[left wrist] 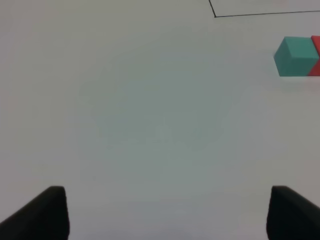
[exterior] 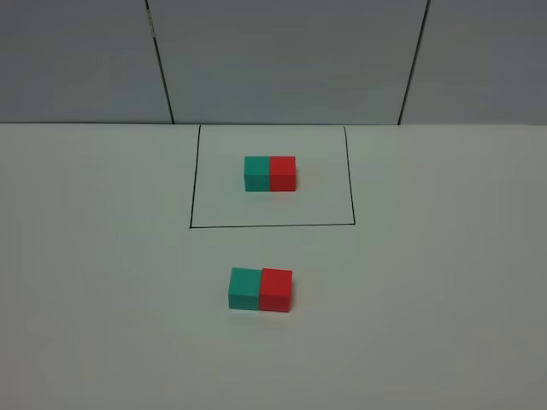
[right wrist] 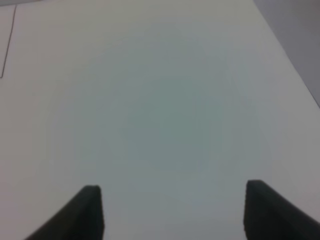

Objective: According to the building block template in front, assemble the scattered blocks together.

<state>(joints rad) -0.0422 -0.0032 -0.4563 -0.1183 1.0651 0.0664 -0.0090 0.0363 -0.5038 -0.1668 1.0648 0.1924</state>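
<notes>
Since the green cube (exterior: 244, 288) and red cube (exterior: 276, 289) touch at 6 o'clock of the template (exterior: 270, 172), assembly looks done; both pincers (left wrist: 162, 212) (right wrist: 172, 210) wide, apparently empty.

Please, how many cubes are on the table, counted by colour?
Green cubes: 2, template and loose one
Red cubes: 2, template and loose one
Total: 4

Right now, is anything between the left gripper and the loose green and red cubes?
Nothing visible. In the left wrist view, bare table lies between the open left gripper and the green cube, which already touches the red cube.
</notes>
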